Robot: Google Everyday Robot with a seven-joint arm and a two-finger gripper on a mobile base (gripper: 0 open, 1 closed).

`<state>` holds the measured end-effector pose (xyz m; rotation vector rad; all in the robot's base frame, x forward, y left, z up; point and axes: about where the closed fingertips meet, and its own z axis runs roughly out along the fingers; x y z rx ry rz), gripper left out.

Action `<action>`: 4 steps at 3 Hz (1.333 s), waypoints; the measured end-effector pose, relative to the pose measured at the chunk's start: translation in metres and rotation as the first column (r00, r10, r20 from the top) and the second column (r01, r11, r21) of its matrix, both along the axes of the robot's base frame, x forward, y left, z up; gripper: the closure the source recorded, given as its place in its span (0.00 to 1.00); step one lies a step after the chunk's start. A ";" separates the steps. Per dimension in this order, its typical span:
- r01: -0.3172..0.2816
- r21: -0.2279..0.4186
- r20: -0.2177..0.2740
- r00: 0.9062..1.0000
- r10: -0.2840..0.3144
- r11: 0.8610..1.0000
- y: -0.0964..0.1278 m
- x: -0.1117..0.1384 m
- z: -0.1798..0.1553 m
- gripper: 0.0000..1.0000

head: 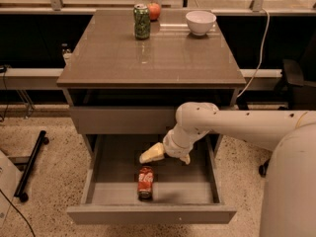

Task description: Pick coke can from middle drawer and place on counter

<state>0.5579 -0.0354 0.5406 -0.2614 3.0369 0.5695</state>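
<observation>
The coke can (145, 181) lies on its side on the floor of the open middle drawer (150, 214), near the front, with its silver top toward the front. My gripper (151, 153) hangs over the drawer just above and behind the can, not touching it; one pale finger (152, 153) points left. The white arm reaches in from the right. The brown-grey counter (148, 53) tops the cabinet.
A green soda can (141, 21), a red apple (154, 10) and a white bowl (200, 22) stand at the back of the counter. A closed drawer front (121, 120) sits above the open drawer. A black stand leg (30, 164) lies on the floor at left.
</observation>
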 end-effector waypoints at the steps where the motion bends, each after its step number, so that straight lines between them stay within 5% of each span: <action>1: 0.001 0.005 -0.009 1.000 0.000 1.000 0.001 -0.001 -0.005 0.00; 2: 0.062 0.013 -0.033 0.998 -0.061 0.998 0.005 0.003 -0.020 0.00; 4: 0.194 -0.032 -0.132 0.972 -0.196 0.981 0.029 0.022 -0.092 0.00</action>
